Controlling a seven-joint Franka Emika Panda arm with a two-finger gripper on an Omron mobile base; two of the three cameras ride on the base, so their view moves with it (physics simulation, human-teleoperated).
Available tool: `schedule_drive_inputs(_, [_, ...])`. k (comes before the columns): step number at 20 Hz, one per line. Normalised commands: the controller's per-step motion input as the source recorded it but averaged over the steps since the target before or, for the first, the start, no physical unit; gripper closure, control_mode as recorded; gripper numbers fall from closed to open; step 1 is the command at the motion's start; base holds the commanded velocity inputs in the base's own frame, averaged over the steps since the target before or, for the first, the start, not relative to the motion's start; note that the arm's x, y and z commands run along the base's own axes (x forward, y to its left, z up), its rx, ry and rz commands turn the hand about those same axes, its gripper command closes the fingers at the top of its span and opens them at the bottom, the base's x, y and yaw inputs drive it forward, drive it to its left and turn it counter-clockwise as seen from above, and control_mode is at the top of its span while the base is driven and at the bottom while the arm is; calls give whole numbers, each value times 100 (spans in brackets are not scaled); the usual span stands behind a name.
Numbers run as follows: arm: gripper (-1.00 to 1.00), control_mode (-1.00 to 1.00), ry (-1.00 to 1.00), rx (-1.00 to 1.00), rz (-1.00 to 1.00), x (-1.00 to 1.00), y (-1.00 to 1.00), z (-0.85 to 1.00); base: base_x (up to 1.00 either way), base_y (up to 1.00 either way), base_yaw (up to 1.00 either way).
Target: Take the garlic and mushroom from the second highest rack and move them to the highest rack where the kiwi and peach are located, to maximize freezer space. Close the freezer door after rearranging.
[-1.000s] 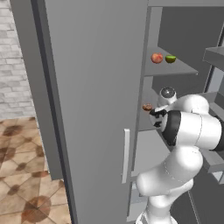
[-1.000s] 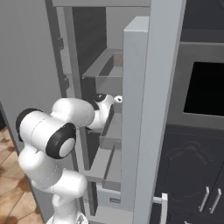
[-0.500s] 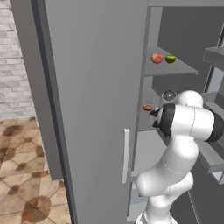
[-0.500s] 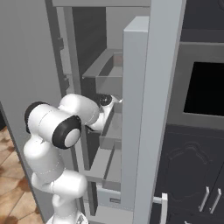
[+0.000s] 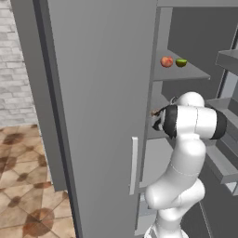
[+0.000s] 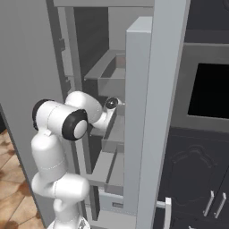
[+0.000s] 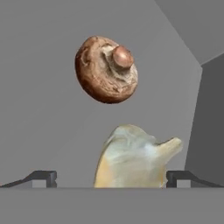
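- Left base view: the freezer door (image 5: 102, 107) stands open and fills the left and middle of the picture, with a pale handle (image 5: 134, 165) near its right edge. Past that edge the shelves show. The highest rack (image 5: 197, 74) carries the peach (image 5: 166, 61) and the kiwi (image 5: 181, 62), side by side near its front edge, the peach to the left. The white arm (image 5: 190, 135) rises from the lower right and bends into the second highest rack (image 5: 155, 135). A small brown bit at the door's edge, level with the wrist, is the mushroom (image 5: 155, 112); most of it is hidden.
- Right base view: the arm (image 6: 62, 129) rises from the lower left and reaches between the grey shelves and the bins of the inner door (image 6: 138, 116). The wrist ends at a dark round part just beside the door bin's edge. The fingers are hidden there. A dark oven (image 6: 210, 89) sits at the right.
- Hand view: the garlic (image 7: 133, 159) lies close, between the two finger tips of the gripper (image 7: 111, 178), which stand wide apart, released, one on each side of it and not touching. The mushroom (image 7: 107, 69) lies beyond it on the rack floor, stem end toward the camera, near the garlic but apart. The rack's back corner shows at the upper right.
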Motion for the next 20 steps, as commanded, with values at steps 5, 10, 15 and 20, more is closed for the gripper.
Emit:
schedule_drive_inputs(5, [-100,-100,0,4,0,17,-27,-3,0,0,0])
schedule_drive_inputs(10, [-100,-100,0,0,0,0,-39,-12,0,0,0])
schedule_drive_inputs(15, [100,-100,0,2,0,0,1,-26,0,0,0])
schedule_drive_inputs(20, [100,-100,0,2,4,0,36,-17,0,0,0])
